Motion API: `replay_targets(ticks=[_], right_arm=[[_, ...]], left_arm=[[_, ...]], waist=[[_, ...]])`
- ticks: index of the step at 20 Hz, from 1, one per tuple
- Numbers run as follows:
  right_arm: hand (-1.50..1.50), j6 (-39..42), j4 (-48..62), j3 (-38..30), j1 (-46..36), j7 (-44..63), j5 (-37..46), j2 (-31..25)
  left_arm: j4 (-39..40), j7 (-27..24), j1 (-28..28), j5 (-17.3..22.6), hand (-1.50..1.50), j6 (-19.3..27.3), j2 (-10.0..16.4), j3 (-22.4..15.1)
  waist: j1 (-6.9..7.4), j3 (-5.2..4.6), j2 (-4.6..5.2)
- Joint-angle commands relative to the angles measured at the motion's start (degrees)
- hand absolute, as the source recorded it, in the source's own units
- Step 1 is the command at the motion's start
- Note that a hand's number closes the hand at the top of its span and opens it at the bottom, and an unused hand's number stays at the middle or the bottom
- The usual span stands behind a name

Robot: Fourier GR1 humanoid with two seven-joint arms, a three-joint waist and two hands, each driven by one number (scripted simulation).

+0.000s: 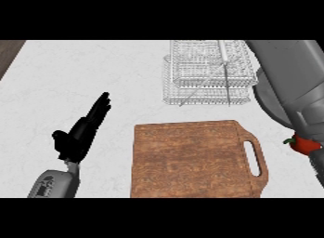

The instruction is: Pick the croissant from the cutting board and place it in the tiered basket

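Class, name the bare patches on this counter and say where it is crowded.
Bare counter lies beyond the left hand, up to the tiered basket, and in the strip between basket and cutting board. The board's top is bare too. Crowded: the right side, where the right forearm crosses beside a red item.

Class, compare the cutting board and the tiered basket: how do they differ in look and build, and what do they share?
The cutting board is solid brown wood; the tiered basket is pale see-through wire. The cutting board lies flat as one slab; the tiered basket stacks trays. The cutting board has a slotted handle at its right; the tiered basket shows none. Both are roughly rectangular and rest on the white counter.
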Motion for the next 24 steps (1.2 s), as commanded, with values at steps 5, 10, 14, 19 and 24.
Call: replay_targets(ticks=[5, 10, 14, 19, 24], right_arm=[[-1.5, 2.5, 6.0, -8.4, -1.0, 11.8, -8.6, 3.9], [-1.5, 2.6, 5.5, -12.6, -3.1, 14.3, -12.4, 1.5], [-1.5, -4.1, 4.3, -12.9, -1.5, 10.3, -10.6, -2.1], [-1.5, -19.8, 3.1, -11.2, -0.3, 8.1, -4.7, -5.6], [-1.5, -21.7, 0.4, -15.8, 3.2, 3.2, -7.1, -14.6]], left_arm=[[0.3, 0.5, 0.0, -0.6, 0.0, 1.1, -0.4, 0.7], [-0.2, 1.0, 0.4, 0.0, 0.0, -0.6, 0.2, 1.0], [-2.1, 0.6, 1.9, -1.1, 0.0, 0.4, -1.2, -0.4], [-0.4, -0.4, 0.9, -0.8, 0.0, -0.3, -0.4, 0.7], [-0.3, -1.0, 2.0, -0.9, 0.0, 0.1, -0.6, 1.1]], waist=[[-0.94, 0.02, -0.41], [-0.82, 0.03, -0.34], [-0.58, 0.03, -0.2], [-0.99, -0.02, -0.06], [-1.7, 0.06, -0.29]])
